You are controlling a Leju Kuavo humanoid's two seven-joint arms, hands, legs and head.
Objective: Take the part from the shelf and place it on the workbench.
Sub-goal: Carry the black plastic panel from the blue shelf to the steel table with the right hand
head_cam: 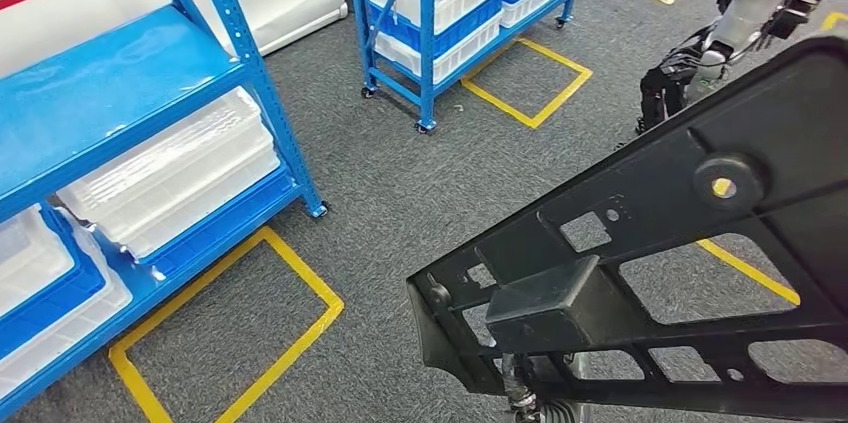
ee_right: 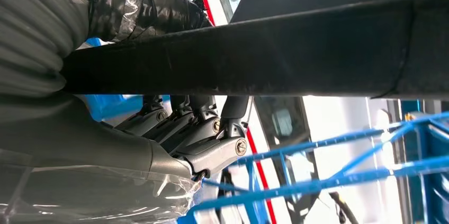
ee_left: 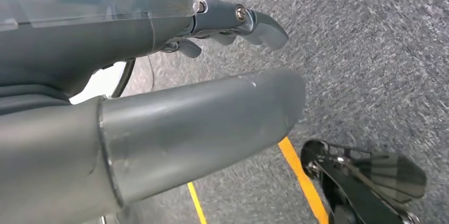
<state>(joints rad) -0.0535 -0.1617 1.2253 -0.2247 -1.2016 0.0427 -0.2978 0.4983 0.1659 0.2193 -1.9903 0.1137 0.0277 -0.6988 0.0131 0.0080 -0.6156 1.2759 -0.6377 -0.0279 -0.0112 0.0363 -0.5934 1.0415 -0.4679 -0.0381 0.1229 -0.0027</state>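
The part [head_cam: 660, 243] is a large black frame with cut-out windows and a round boss, and it fills the lower right of the head view, raised over the carpet. My right hand [ee_right: 174, 134] grips one of the part's black bars [ee_right: 265, 60], fingers wrapped around it. The right hand's fingers [head_cam: 525, 398] peek out under the part's lower edge. My left hand [ee_left: 159, 75] hangs over the grey carpet with fingers stretched out and holds nothing. My own leg shows beyond the left hand, apart from it.
A blue shelf [head_cam: 120, 73] with white and blue bins [head_cam: 170, 178] stands at the left. A second blue rack [head_cam: 440, 3] with bins stands ahead. Yellow floor boxes [head_cam: 230, 343] mark the grey carpet. Another robot [head_cam: 745, 13] stands at the far right.
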